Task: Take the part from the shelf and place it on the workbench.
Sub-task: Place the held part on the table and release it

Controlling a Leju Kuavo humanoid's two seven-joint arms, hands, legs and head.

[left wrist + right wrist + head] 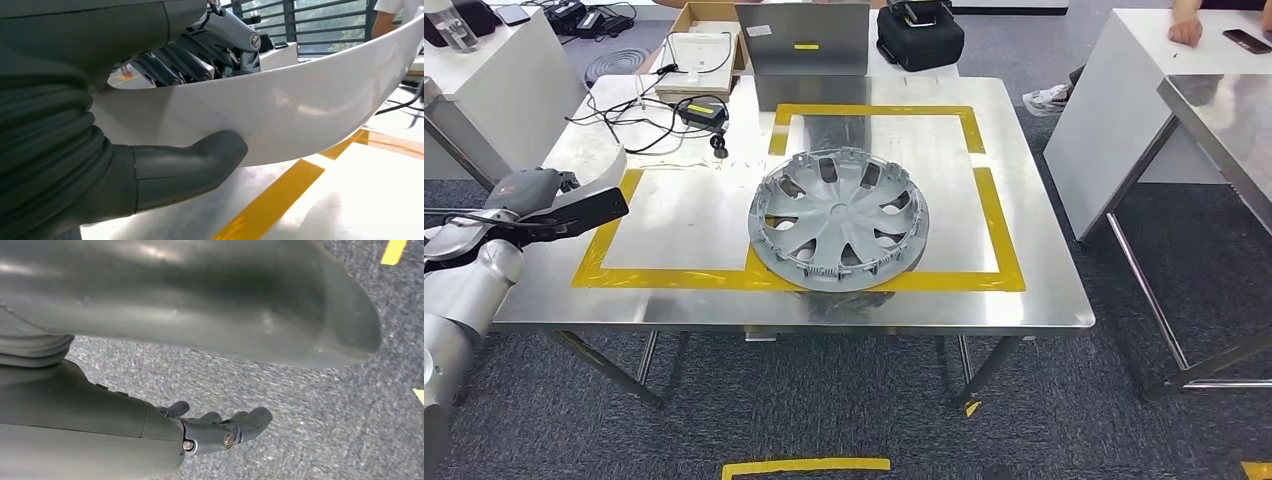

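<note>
The left hand (165, 125) grips a curved white part (300, 110), its thick grey thumb (200, 160) pressed against one face and its darker fingers (175, 70) folded over the edge onto the other face. In the head view that hand (554, 205) sits at the left edge of the steel workbench (1024, 300), with the white part (596, 165) standing up from it over the tabletop, well to the left of the grey wheel cover (838, 218). The wheel cover lies flat near the middle of the workbench, resting across the yellow tape outline (999, 240) that marks rectangles on the surface. Behind the wheel cover, toward the far edge of the workbench, are a black power adapter with cables (702, 112), a white flat device (694, 55) in front of a cardboard box (714, 15), a grey upright panel (802, 38) and a black bag (919, 38). To the right of the workbench stands a white table (1124, 90), where a person's hand (1189, 30) rests beside a phone (1246, 41). The right hand (220, 427) hangs over grey carpet (310, 405), holding nothing, its fingers loosely curled.
</note>
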